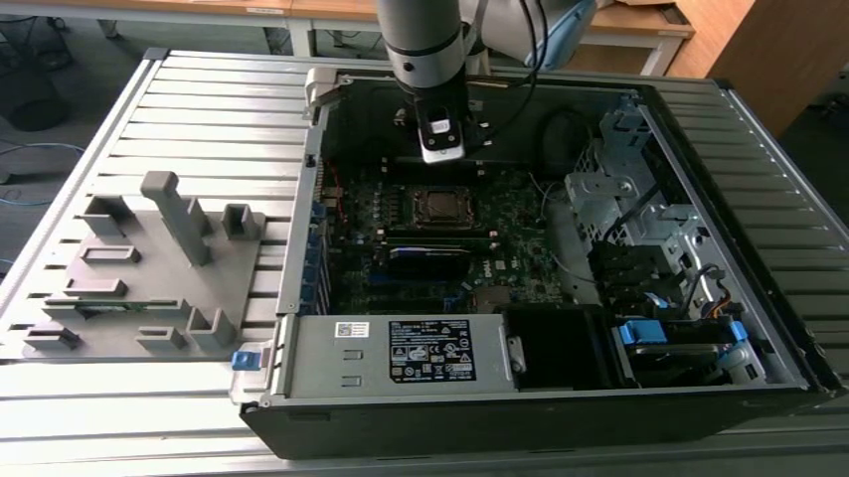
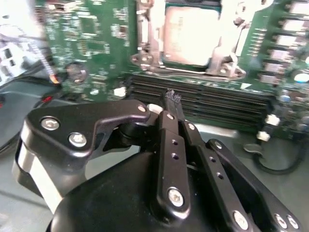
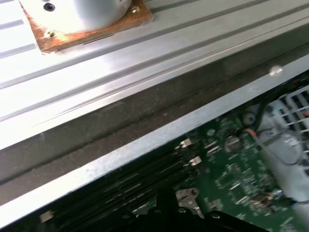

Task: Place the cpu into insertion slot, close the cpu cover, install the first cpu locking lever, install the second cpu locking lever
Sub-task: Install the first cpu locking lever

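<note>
A ribbed metal bench [image 3: 145, 58] runs beside the open computer case, its long grooves parallel to the case's bright metal edge [image 3: 159, 140]. On the bench stands a pale round base [image 3: 77, 9] mounted on a brown plate [image 3: 91, 34]. A dark gap lies between bench and case edge. Inside the case a green circuit board [image 3: 231, 179] carries long black slots [image 3: 125, 193] with white clips, and a bundle of pale cables [image 3: 282, 145] lies just beside it.
</note>
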Motion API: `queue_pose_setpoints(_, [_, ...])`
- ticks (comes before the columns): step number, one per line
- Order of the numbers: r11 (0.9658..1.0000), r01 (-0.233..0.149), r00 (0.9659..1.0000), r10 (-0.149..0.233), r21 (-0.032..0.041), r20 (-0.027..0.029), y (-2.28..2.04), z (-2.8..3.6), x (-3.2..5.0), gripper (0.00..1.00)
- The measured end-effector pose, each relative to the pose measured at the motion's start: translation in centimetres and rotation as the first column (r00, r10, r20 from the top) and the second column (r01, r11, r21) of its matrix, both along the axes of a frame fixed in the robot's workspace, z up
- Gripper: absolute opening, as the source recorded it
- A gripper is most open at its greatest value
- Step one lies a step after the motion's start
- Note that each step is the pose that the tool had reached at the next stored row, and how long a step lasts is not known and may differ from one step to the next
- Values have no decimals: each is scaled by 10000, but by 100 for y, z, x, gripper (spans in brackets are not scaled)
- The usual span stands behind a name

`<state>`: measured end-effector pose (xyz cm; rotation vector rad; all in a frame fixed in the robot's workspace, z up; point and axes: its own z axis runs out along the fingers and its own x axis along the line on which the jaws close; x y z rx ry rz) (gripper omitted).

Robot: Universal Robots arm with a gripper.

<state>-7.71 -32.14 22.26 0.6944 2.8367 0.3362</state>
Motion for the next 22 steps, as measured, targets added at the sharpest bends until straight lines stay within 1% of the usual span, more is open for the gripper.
queue_pose_setpoints(2, [10000, 0, 9998, 0, 1, -179, 0, -3, 0, 11])
queue_pose_setpoints(3, [10000, 0, 9995, 0, -2, -303, 0, -4, 0, 11])
queue_pose_setpoints(4, [10000, 0, 9992, 0, -5, -390, 1, -5, 1, 11])
queue_pose_setpoints(5, [10000, 1, 9992, -1, -8, -402, 0, -5, 0, 11])
queue_pose_setpoints(10, [10000, 0, 9992, -1, -9, -403, 0, -5, 1, 11])
queue_pose_setpoints(11, [10000, 0, 9992, -1, -19, -404, -1, -5, 1, 11])
queue_pose_setpoints(13, [10000, -2, 9992, 0, -47, -403, -15, -5, 1, 11])
queue_pose_setpoints(18, [9999, 0, 9992, -5, -111, -402, -73, -5, 1, 11])
queue_pose_setpoints(19, [9999, 0, 9992, -5, -123, -402, -76, -5, 1, 11])
queue_pose_setpoints(22, [9999, 1, 9992, -6, -126, -402, -77, -5, 1, 11])
